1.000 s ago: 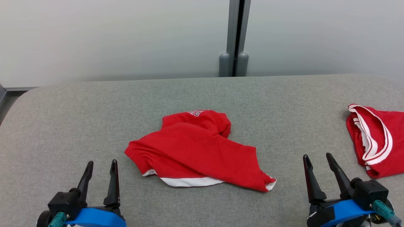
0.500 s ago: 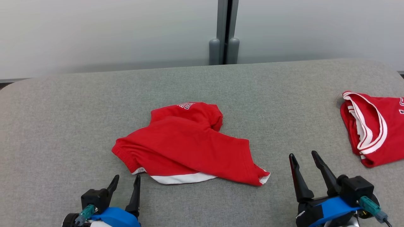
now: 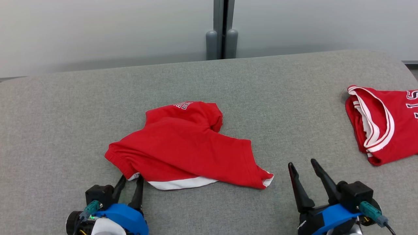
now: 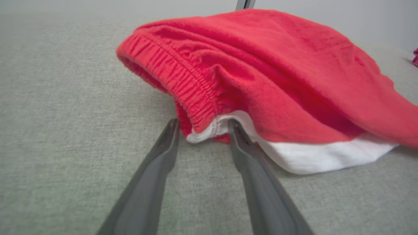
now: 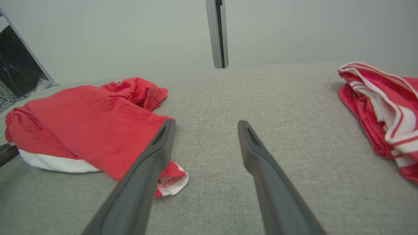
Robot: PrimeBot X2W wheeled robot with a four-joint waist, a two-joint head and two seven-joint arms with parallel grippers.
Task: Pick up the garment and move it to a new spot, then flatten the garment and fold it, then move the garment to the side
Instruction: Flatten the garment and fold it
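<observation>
The garment (image 3: 183,143) is a crumpled pair of red shorts with a white lining, lying mid-surface on the grey padded table (image 3: 65,107). My left gripper (image 3: 132,178) is at its near-left corner. In the left wrist view the elastic waistband of the garment (image 4: 261,65) and its white hem sit between the tips of the left gripper (image 4: 202,123), whose jaws stand apart on either side. My right gripper (image 3: 301,163) is open over bare fabric, just right of the garment's near-right corner. The right wrist view shows the right gripper (image 5: 206,123) open, with the garment (image 5: 88,120) to its left.
A second red garment with white stripes (image 3: 382,124) lies at the table's right edge, also seen as the striped garment (image 5: 382,104). A grey post (image 3: 222,32) stands behind the table against a pale wall. Bare grey surface lies between the two garments.
My left gripper has moved forward and right to the garment's near-left corner, and its fingers have narrowed somewhat. The head camera has shifted, so the whole scene sits further left and up.
</observation>
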